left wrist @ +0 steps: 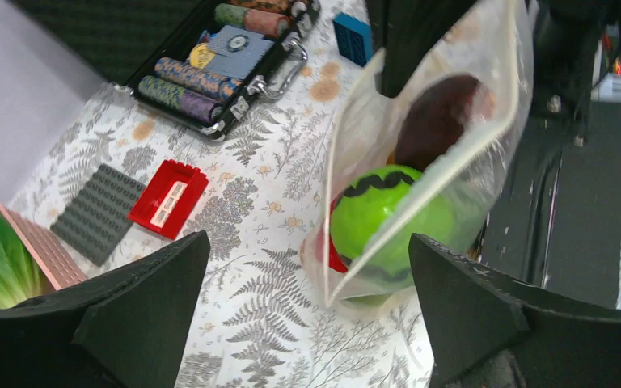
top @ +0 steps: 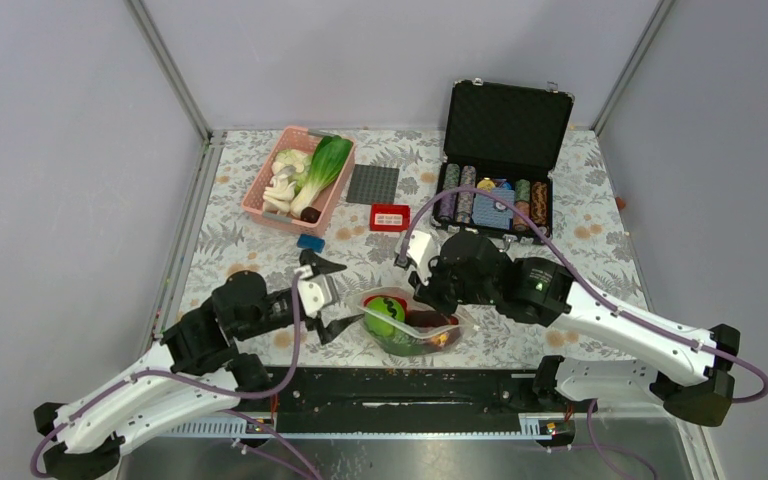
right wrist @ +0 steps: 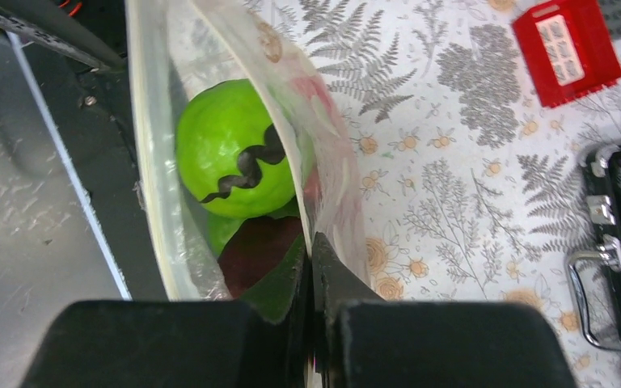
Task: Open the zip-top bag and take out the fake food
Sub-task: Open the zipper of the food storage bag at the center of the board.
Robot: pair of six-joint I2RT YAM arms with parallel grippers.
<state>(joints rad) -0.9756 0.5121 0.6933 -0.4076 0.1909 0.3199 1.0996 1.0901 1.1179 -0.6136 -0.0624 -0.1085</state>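
Zip-top bag [top: 457,322]: clear, floppy plastic with pale round dots, held up at 6 o'clock over the bench, close to the front edge. Its mouth gapes upward, and its 12 o'clock lip is lifted and pinched between the right fingers [right wrist: 341,284]. Fake food [top: 428,336]: some inside the bag, some in the pink basket. A glossy green melon [left wrist: 378,217] with a wavy black stripe sits nearest the mouth, a dark maroon piece [left wrist: 437,120] lies behind it, and red pieces lie beneath.
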